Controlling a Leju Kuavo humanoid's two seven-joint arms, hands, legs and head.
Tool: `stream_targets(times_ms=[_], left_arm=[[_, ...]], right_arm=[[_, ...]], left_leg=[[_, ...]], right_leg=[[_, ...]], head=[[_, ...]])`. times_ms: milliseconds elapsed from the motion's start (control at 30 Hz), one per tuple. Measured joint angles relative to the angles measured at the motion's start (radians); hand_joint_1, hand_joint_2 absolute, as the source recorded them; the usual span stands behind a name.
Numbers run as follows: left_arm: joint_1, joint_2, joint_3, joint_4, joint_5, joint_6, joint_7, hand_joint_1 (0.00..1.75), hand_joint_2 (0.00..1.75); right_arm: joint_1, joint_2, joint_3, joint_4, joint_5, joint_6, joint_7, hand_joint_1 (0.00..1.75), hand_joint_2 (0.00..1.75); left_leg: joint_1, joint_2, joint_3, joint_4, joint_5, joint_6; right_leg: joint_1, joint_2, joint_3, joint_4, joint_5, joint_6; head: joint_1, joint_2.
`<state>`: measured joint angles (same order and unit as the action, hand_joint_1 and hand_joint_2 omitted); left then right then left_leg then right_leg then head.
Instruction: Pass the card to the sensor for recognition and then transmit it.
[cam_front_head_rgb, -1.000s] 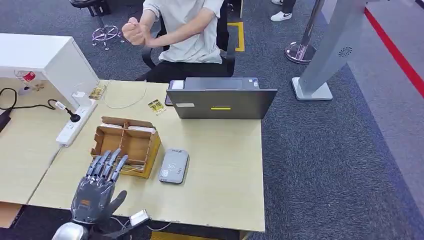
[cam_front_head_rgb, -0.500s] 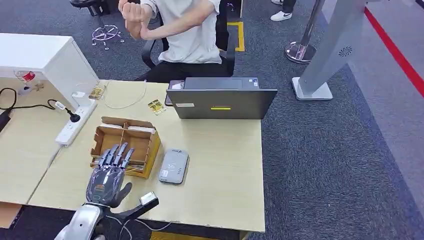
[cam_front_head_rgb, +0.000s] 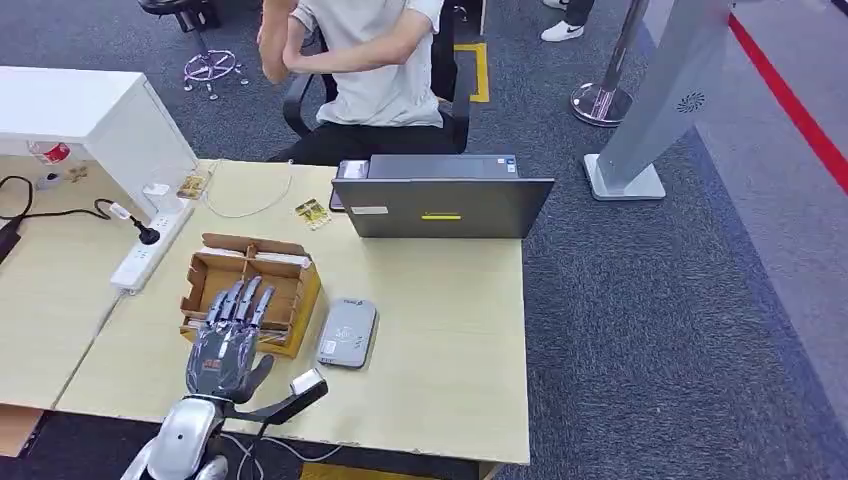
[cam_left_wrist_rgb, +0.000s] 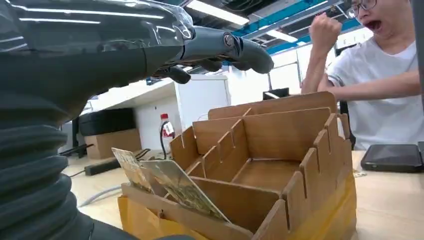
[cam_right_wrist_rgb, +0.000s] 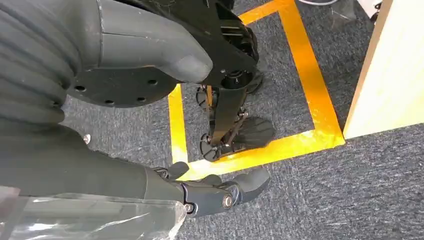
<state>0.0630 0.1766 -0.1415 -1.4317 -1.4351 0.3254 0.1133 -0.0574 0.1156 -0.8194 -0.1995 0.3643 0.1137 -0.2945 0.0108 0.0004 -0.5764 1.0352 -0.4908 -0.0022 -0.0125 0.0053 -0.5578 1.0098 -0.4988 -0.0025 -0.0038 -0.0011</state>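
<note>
Two cards (cam_left_wrist_rgb: 165, 182) lean in the near compartment of the cardboard box (cam_front_head_rgb: 252, 290), so your left hand (cam_front_head_rgb: 228, 345) hovers above it, fingers (cam_front_head_rgb: 240, 301) spread and empty, with the sensor (cam_front_head_rgb: 348, 333) beside the box for scanning.

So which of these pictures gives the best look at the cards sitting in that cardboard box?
The left wrist view. It looks from close by into the cardboard box, where the cards lean tilted in the near compartment. In the head view the left robot hand hovers over that part of the box. The right wrist view faces the floor.
</note>
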Motion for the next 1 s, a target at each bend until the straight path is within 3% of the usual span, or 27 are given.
stream_targets(times_ms=[733,767,1000], left_arm=[[0.003,-0.008,0.056,0.000,0.031,-0.035,0.019,0.00,1.75],[0.002,-0.009,0.056,0.000,0.037,-0.046,0.019,1.75,1.75],[-0.005,-0.011,0.057,0.024,0.098,-0.141,0.007,1.75,1.75]], right_arm=[[0.000,0.000,-0.005,0.000,0.010,-0.003,0.003,0.00,1.75],[0.000,0.000,-0.005,0.000,0.011,-0.002,0.003,0.00,1.75],[0.000,0.000,-0.009,0.000,0.015,0.002,0.002,0.00,1.75]], left_leg=[[0.000,0.000,0.000,0.000,0.000,0.000],[0.000,0.000,0.000,0.000,0.000,0.000],[0.000,0.000,0.000,0.000,0.000,0.000]], right_leg=[[0.000,0.000,0.000,0.000,0.000,0.000],[0.000,0.000,0.000,0.000,0.000,0.000],[0.000,0.000,0.000,0.000,0.000,0.000]], head=[[0.000,0.000],[0.000,0.000],[0.000,0.000]])
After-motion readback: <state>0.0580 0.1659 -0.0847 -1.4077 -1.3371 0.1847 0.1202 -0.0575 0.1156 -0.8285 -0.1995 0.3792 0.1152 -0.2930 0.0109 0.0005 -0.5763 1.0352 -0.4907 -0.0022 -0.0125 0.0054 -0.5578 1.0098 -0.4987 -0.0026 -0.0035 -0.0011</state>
